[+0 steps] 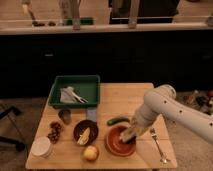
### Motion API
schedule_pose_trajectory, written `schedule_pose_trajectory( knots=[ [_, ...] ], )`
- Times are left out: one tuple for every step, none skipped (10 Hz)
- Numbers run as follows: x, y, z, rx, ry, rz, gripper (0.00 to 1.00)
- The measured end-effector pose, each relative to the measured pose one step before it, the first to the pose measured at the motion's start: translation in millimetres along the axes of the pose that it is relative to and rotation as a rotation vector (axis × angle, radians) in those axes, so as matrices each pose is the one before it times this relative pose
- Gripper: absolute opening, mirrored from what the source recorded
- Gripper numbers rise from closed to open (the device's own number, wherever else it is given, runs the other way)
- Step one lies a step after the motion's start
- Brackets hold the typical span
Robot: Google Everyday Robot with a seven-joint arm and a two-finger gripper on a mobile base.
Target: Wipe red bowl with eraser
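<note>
The red bowl point(118, 142) sits on the wooden table point(127, 97) near the front edge, right of the dark brown bowl point(85, 132). My white arm point(165, 107) reaches in from the right and bends down over the red bowl. My gripper point(128, 135) is above the bowl at its right side, with a pale beige block, the eraser point(126, 137), at its tip against the bowl's inner surface. The arm's wrist hides the bowl's right rim.
A green tray point(75, 90) with cutlery and a white cloth stands at the back left. A cucumber point(118, 120), an apple point(90, 152), a fork point(157, 142), a white cup point(41, 147), a grey-blue card point(91, 114) and dark fruit point(54, 131) lie around the bowls.
</note>
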Motion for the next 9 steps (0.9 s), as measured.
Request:
schedule_pose_trajectory(
  knots=[
    [-2.45, -0.6, 1.01, -0.0029, -0.00281, -0.0019, 0.01],
    [-2.1, -0.12, 0.33, 0.00271, 0.00244, -0.00463, 0.01],
    [-2.37, 2.66, 1.53, 0.00102, 0.00105, -0.00242, 0.01],
    [-1.91, 2.74, 1.44, 0.00587, 0.00054, 0.00402, 0.01],
    [-1.35, 0.99, 0.77, 0.00686, 0.00001, 0.00673, 0.01],
    [0.59, 4.12, 0.98, 0.00329, -0.00073, 0.01426, 0.01],
    [0.36, 1.98, 0.37, 0.00196, -0.00136, 0.0064, 0.01],
    [0.24, 1.55, 0.8, 0.00012, -0.00224, 0.0046, 0.01],
    [-0.46, 0.33, 1.85, -0.00303, -0.00212, 0.00084, 0.01]
  ],
)
